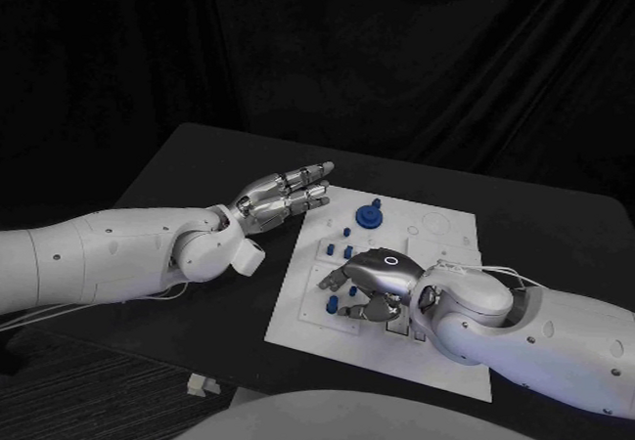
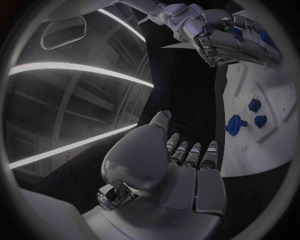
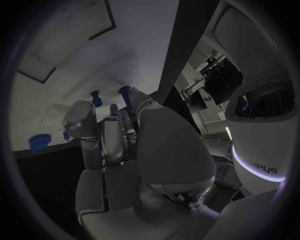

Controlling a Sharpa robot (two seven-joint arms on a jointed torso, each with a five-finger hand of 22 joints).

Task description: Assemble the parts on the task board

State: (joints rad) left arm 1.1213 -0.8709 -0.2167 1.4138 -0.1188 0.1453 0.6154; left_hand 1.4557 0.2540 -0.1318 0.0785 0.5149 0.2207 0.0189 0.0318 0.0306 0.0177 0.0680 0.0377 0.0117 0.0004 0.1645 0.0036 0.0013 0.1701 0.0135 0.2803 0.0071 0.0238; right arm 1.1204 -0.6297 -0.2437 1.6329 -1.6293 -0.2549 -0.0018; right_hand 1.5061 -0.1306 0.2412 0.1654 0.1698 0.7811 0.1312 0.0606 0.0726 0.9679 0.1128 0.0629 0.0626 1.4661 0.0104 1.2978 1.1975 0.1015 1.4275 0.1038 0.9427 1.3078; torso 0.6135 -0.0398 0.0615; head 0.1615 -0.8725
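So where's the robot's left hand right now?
In the head view the left hand hangs open over the black table, just off the white board's far left corner, near a round blue piece.

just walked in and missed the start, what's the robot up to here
The robot is working on the white task board on the black table. Its right hand is down over the near part of the board, fingers curled among the small blue parts; whether it grips one cannot be told. The left hand hovers open and empty beside the board's far left corner. A larger blue part stands untouched toward the far side of the board.
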